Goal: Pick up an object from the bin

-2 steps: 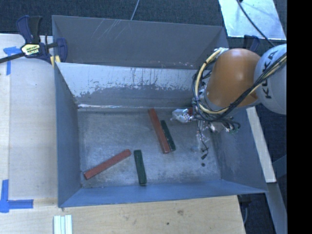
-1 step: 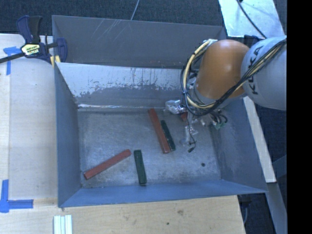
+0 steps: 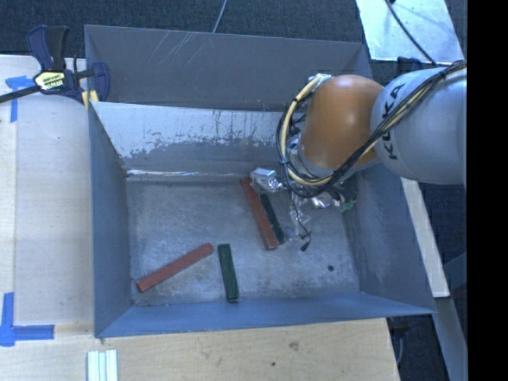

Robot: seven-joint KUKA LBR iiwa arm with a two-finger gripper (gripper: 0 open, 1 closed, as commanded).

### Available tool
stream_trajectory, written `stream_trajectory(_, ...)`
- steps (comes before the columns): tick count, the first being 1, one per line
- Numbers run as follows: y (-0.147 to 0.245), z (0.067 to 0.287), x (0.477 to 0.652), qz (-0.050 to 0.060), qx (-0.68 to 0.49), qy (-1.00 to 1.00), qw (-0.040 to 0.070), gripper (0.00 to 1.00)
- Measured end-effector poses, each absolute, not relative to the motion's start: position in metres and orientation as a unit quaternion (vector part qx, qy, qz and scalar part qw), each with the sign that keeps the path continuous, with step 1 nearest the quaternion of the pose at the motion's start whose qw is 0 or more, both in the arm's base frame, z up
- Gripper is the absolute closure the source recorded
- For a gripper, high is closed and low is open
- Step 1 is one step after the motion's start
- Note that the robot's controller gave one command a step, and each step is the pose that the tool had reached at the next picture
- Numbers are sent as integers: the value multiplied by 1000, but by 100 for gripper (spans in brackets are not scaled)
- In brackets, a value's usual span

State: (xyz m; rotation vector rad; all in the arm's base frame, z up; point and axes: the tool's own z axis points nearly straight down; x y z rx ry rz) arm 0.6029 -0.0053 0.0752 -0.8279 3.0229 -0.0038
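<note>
The arm [image 3: 425, 125] reaches into the grey metal bin [image 3: 109, 213] from the right, its orange cover [image 3: 337, 121] ringed with cables. The pincer [image 3: 302, 230] hangs low over the bin floor right of centre; whether it is apart or together cannot be told. Just beside it, to its left, lies a red-brown bar [image 3: 255, 205] running from the back wall toward the front, with a shorter dark bar [image 3: 271, 222] lying against its right side. Well apart from these, near the front wall, a second red-brown bar [image 3: 175, 267] lies slanted, and a dark green bar [image 3: 228, 273] lies just beside its right end.
</note>
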Motion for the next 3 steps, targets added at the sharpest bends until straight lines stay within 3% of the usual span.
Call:
stream_trajectory(1,25,76,624,-2,-288,958,10,100)
stream_trajectory(3,25,79,623,-1,-288,958,8,100)
